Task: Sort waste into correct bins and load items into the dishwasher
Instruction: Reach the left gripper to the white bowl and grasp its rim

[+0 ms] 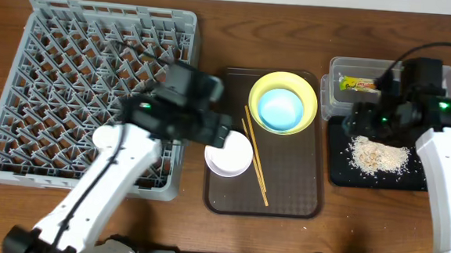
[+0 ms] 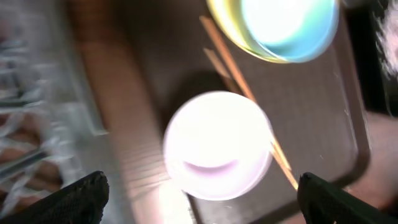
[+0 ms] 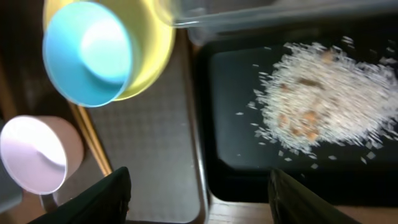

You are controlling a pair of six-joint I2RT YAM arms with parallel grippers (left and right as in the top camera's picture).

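While your left gripper (image 2: 206,198) hangs wide open and empty over the white bowl (image 1: 228,153), which sits front-left on the brown tray (image 1: 292,189) mid-table, the step looks like loading the rack (image 1: 79,78) along the left edge. Next, lower and pinch the rim. Farther right, your right gripper (image 3: 202,196) gapes empty above the rice (image 3: 317,99). The left fingertips are well above the table.

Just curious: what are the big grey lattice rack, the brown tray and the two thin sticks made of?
The grey lattice rack looks like matt moulded plastic: uniform thin ribs. The brown rectangular tray seems plastic too, with fine surface texture and a rounded rim. The thin tan sticks look like bare wood or bamboo, pale and dull; uncertain.
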